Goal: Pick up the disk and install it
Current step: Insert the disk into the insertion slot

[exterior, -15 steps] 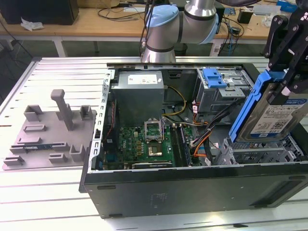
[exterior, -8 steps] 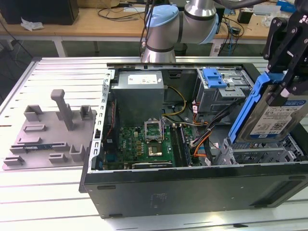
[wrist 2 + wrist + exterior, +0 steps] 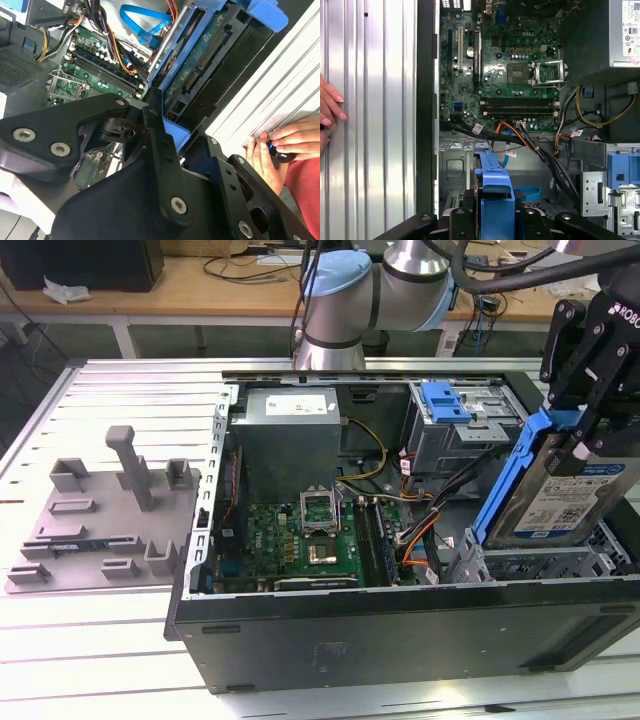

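The disk (image 3: 565,495), a silver drive with a blue-and-white label and a blue rail frame (image 3: 510,475), hangs tilted on edge at the exterior view's right. It is over the drive bay (image 3: 540,565) of the open computer case (image 3: 400,625). My gripper (image 3: 578,435) is shut on the disk's upper end. In the second wrist view the disk's green circuit-board underside (image 3: 200,60) runs away from the black fingers (image 3: 160,145). In the first wrist view its blue rail (image 3: 492,185) stands on edge between the gripper's links, above the bay floor.
A blue latch on a grey metal cage (image 3: 445,400) sits behind the bay, with cables (image 3: 420,525) beside it. The motherboard (image 3: 300,540) and power supply (image 3: 290,430) fill the case's left half. A grey fixture tray (image 3: 100,520) lies on the slatted table. A person's hand (image 3: 280,145) rests on the table.
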Controlling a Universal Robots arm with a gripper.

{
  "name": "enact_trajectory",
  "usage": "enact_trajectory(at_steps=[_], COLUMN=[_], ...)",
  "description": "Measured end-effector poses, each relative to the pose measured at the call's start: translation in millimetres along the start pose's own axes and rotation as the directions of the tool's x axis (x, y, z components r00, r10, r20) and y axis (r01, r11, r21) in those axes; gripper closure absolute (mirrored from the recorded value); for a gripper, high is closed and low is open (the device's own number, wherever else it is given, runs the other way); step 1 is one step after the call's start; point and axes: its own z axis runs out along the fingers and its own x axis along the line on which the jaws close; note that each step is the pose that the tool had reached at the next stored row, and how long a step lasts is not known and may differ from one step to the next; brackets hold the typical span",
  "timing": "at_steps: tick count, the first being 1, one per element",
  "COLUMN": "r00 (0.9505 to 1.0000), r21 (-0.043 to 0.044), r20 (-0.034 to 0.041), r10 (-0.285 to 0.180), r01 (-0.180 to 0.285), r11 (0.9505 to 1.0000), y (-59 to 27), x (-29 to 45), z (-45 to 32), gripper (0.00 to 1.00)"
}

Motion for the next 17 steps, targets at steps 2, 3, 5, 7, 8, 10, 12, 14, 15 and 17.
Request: enact_trajectory(at_steps=[2, 3, 5, 7, 8, 10, 12, 14, 15, 17], r00=[1.0000, 1.0000, 1.0000, 1.0000, 1.0000, 1.0000, 1.0000, 1.0000, 1.0000, 1.0000], r21=[0.0000, 0.0000, 0.0000, 0.0000, 0.0000, 0.0000, 0.0000, 0.0000, 0.0000, 0.0000], r20=[-0.0001, 0.0000, -0.0001, 0.0000, 0.0000, 0.0000, -0.0001, 0.0001, 0.0001, 0.0000], r10=[0.000, 0.000, 0.000, 0.000, 0.000, 0.000, 0.000, 0.000, 0.000, 0.000], r01=[0.000, 0.000, 0.000, 0.000, 0.000, 0.000, 0.000, 0.000, 0.000, 0.000], r11=[1.0000, 1.0000, 1.0000, 1.0000, 1.0000, 1.0000, 1.0000, 1.0000, 1.0000, 1.0000], y=[-0.2, -0.2, -0.2, -0.3, -0.3, -0.4, -0.4, -0.5, -0.5, -0.6], x=[0.2, 0.3, 0.4, 0.5, 0.6, 0.7, 0.8, 1.0, 1.0, 1.4], z=[6.5, 7.4, 9.3, 11.1, 12.0, 13.5, 15.9, 17.3, 17.9, 19.8], gripper=[0.63, 0.63, 0.63, 0.63, 0.63, 0.63, 0.63, 0.63, 0.63, 0.63])
